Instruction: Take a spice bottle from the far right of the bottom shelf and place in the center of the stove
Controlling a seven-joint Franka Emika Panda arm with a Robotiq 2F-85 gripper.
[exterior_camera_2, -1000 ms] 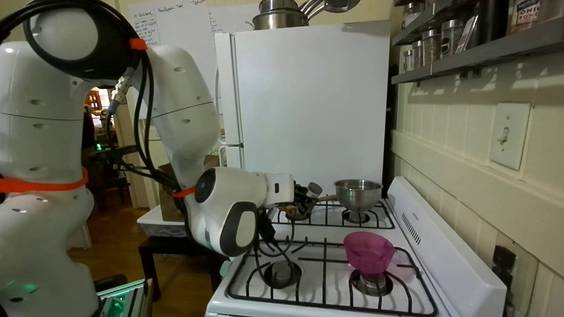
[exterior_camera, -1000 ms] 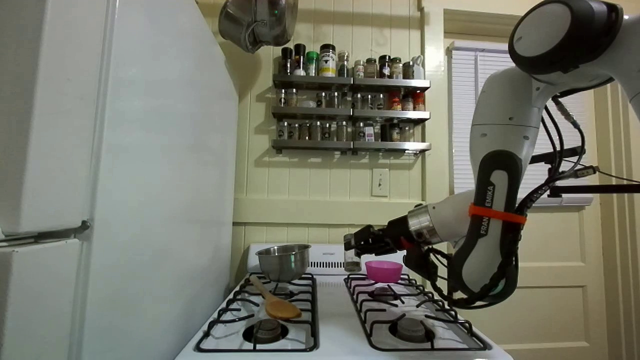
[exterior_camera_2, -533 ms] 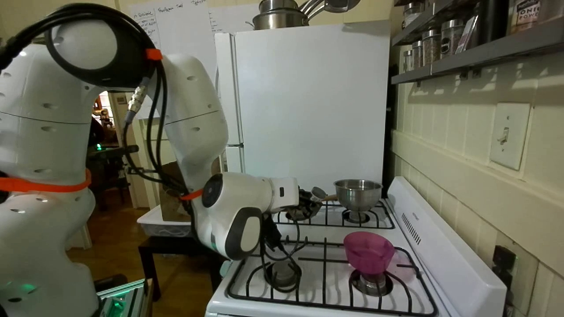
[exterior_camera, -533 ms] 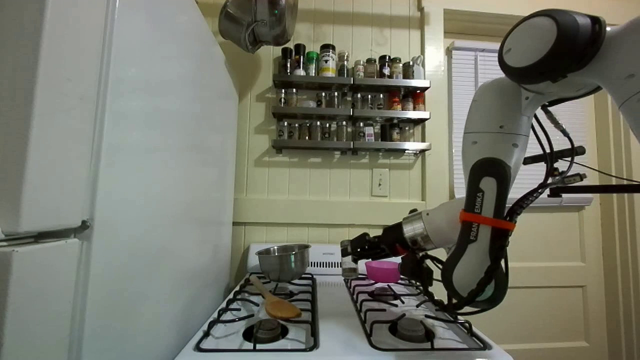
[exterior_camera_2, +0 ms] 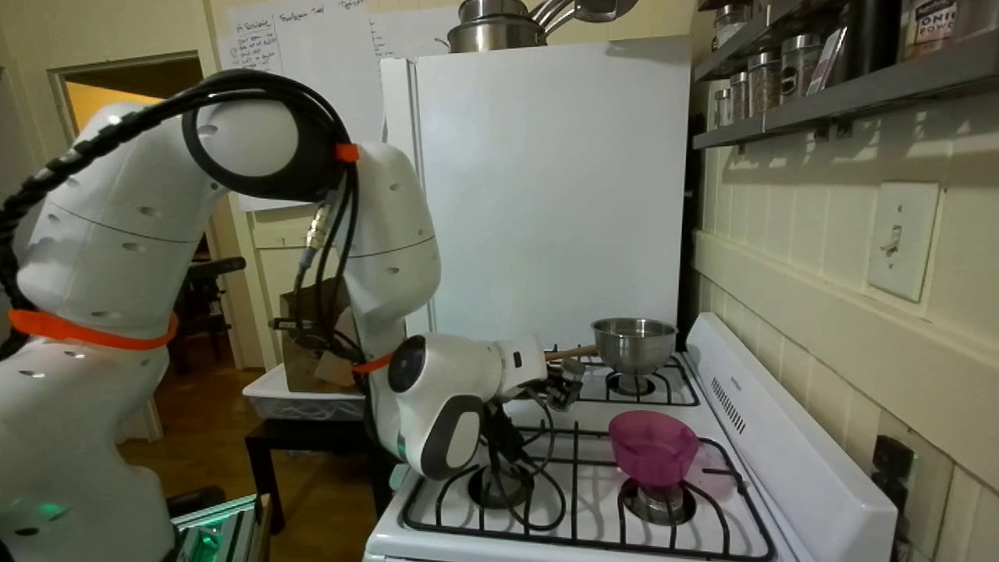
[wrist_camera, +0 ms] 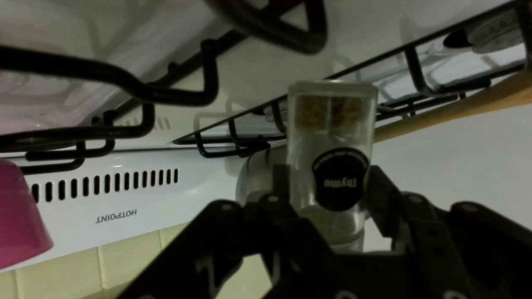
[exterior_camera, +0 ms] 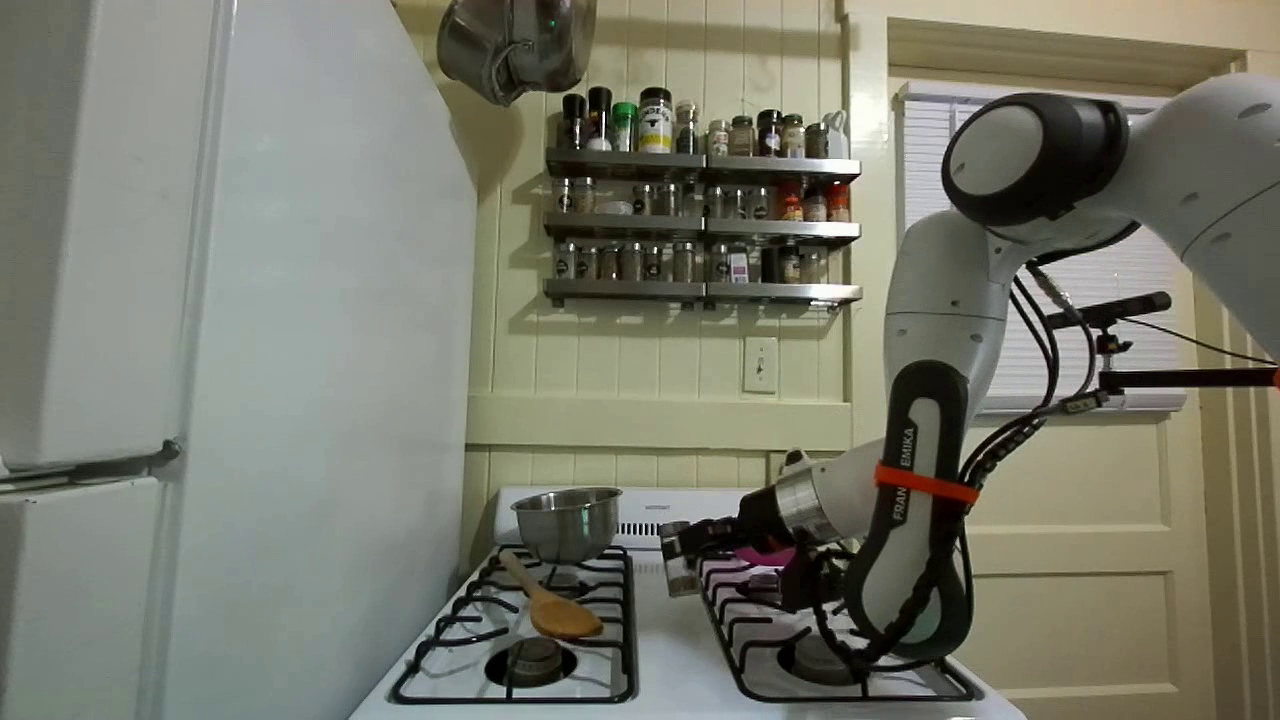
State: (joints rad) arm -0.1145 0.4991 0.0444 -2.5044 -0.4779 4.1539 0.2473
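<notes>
A pale panelled wall [exterior_camera: 610,360] backs the white stove [exterior_camera: 665,660]. From the left come a refrigerator [exterior_camera: 320,350]; a steel bowl [exterior_camera: 568,528], its contents hidden; jars [exterior_camera: 632,263] lining the bottom shelf [exterior_camera: 620,291]; the spice bottle [wrist_camera: 326,155], clear glass labelled Thyme, brownish contents at one end, tilted over the stove's central strip, pinched in the jaws of the gripper [wrist_camera: 328,185]; a pink bowl [exterior_camera_2: 654,449], contents unclear.
</notes>
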